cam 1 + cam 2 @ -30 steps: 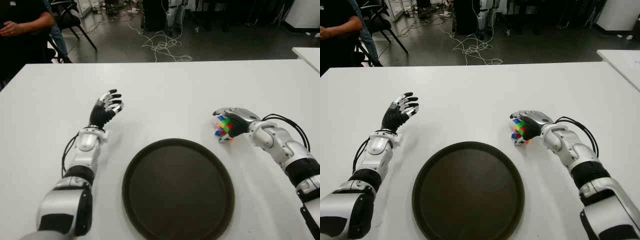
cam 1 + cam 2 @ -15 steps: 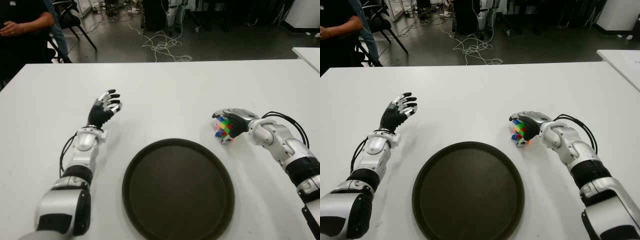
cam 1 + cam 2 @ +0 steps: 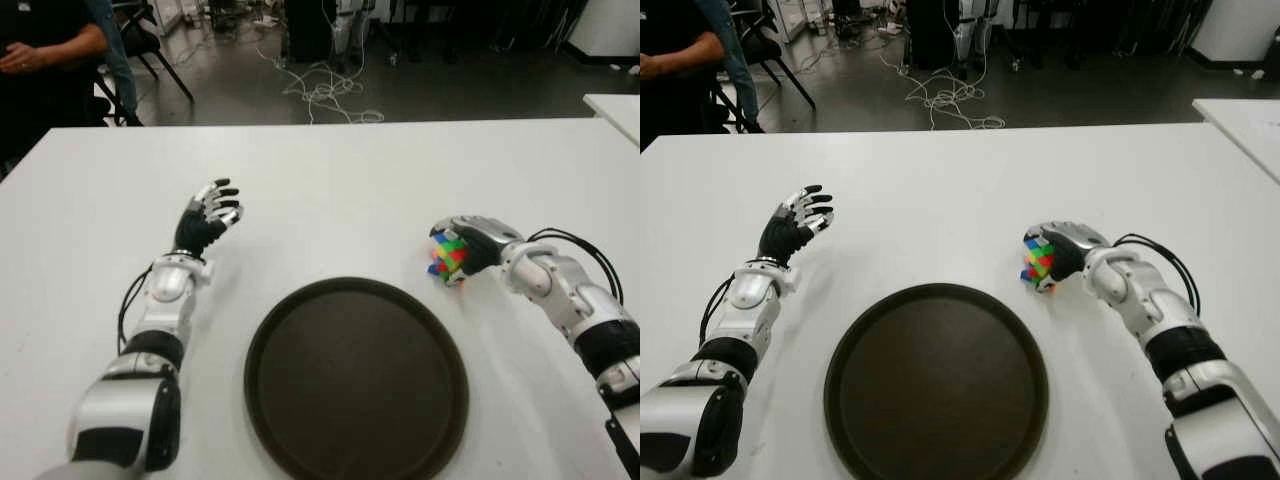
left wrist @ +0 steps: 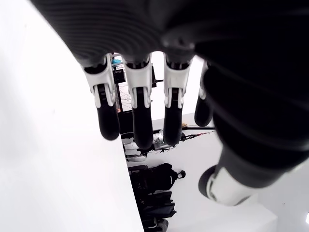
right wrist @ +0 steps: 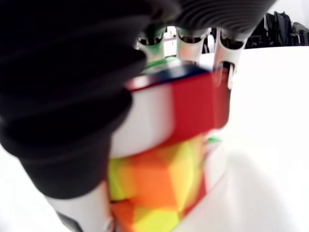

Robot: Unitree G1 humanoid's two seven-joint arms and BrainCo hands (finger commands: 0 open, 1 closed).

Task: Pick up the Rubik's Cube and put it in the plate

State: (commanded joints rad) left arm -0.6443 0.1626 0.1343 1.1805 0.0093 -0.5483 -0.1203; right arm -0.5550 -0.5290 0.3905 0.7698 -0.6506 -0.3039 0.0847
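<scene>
White bench carries a round dark plate at its near middle. Rubik's Cube stands just beyond the plate's right rim, apart from it; whether its base touches the bench cannot be told.

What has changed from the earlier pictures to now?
The right hand, closed on the Rubik's Cube, has shifted slightly to the robot's right and a little away from the plate; the cube went with it and is not yet over the plate. The grasp stayed. The left hand stayed open beside the plate, on its left.
</scene>
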